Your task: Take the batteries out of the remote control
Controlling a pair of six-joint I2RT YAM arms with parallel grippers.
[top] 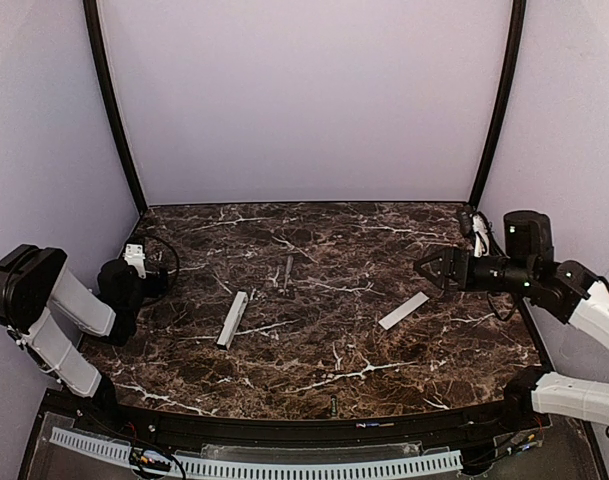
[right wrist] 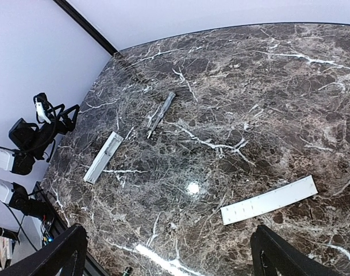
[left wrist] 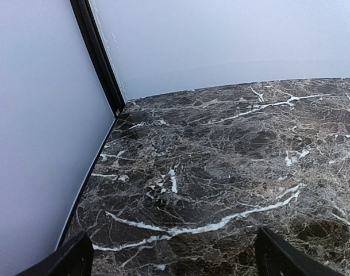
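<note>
I observed the left gripper (left wrist: pixel 175 260) at the table's (top: pixel 334 375) left edge, fingers spread wide and holding nothing. The remote control (top: pixel 233 319) lay left of centre, the batteries (top: pixel 287 272) loose just behind it, and a white cover strip (top: pixel 404 310) lay toward the right edge. The right gripper (right wrist: pixel 163 253) hung above the right edge, also spread.

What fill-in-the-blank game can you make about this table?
The batteries lie on the ___, outside the remote.
The left gripper and right gripper are both ___.
The flat cover lies nearest the ___ gripper.
Missing words: table; open; right.
</note>
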